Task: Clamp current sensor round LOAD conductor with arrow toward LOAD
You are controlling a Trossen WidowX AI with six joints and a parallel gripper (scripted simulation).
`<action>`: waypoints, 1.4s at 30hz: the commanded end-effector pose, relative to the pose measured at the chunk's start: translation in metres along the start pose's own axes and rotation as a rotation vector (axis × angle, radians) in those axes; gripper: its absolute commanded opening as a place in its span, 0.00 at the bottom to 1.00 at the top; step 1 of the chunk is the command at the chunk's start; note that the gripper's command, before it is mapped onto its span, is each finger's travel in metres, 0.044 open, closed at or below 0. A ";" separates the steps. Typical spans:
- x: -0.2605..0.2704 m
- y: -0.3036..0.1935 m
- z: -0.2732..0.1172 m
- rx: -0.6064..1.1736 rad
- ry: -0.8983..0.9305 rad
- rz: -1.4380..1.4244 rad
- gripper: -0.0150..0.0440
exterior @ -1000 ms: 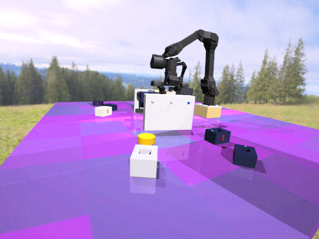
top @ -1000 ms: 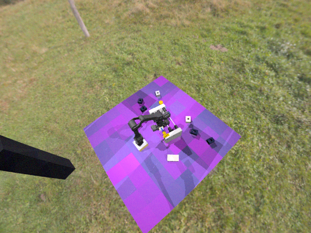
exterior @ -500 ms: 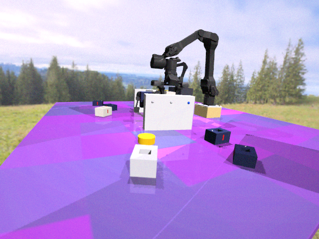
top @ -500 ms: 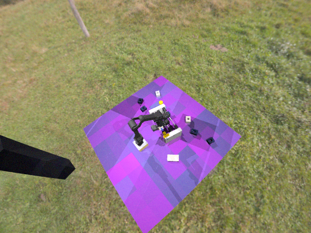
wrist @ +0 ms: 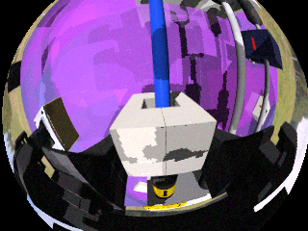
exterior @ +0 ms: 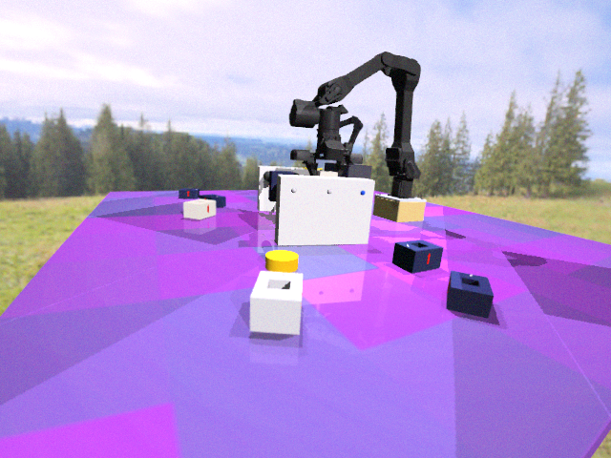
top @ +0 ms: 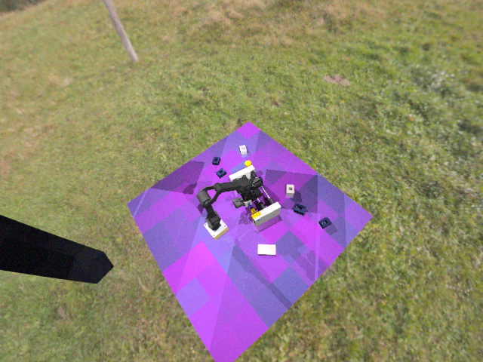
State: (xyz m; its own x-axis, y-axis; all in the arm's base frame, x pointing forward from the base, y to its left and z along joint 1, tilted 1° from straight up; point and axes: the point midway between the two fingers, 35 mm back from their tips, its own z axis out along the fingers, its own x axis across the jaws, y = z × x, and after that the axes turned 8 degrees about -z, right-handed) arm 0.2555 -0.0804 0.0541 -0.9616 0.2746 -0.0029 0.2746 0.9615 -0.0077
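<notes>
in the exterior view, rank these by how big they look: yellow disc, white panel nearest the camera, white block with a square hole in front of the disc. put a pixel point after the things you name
1. white panel (exterior: 323,217)
2. white block (exterior: 275,310)
3. yellow disc (exterior: 282,260)

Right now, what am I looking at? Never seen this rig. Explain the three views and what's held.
One black arm, seen from above, from table level across the tabletop, and from a camera at its wrist. Its end effector is shut on a pale split block, the current sensor, around a blue rod running between two white panels. Dark and pale blocks with holes and a yellow disc lie around. The sensor's arrow isn't visible.
</notes>
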 end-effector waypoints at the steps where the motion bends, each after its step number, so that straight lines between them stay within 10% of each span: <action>1: 0.000 0.000 -0.001 -0.001 -0.001 0.000 0.25; 37: -0.002 -0.001 0.004 0.000 0.003 0.001 0.25; 42: -0.001 0.000 0.001 0.000 0.007 0.002 0.48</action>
State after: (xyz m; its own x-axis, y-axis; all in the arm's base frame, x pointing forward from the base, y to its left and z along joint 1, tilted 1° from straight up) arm 0.2565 -0.0812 0.0533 -0.9611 0.2761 0.0037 0.2761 0.9611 -0.0076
